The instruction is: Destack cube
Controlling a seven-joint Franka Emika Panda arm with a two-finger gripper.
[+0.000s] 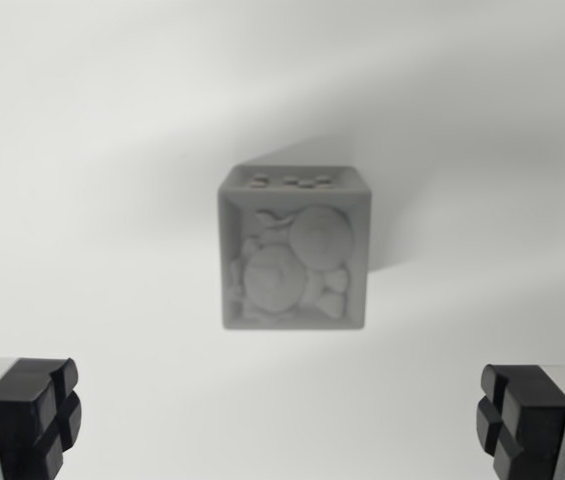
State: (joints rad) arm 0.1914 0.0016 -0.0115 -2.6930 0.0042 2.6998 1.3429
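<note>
A black-and-white view from the robot's wrist camera looks down and forward over a pale, bare tabletop [82,150]. A grey cube [294,248] sits near the middle of the view, a little above centre, slightly soft in focus. The face turned toward the camera carries a raised relief of rounded shapes, perhaps fruit or a cartoon figure; the blur makes it hard to say which. The narrow strip of top face that shows has a few small raised bumps. A soft shadow falls behind the cube and toward the wrist view's right. Only one cube can be made out; whether it rests on a second cube hidden beneath it or directly on the tabletop cannot be told from this angle. The end effector [280,420] is spread wide: one dark, ridged fingertip [34,415] sits in the lower corner at the wrist view's left, the other in the lower corner at the wrist view's right, and nothing lies between them. Both fingertips are well apart from the cube, which stands ahead of the open gap and roughly centred on it. That arrangement reads as an approach: the fingers appear held apart so the cube can pass between them, and the cube is lined up in the middle so a straight advance would likely bring both fingertips alongside its left and right faces.
</note>
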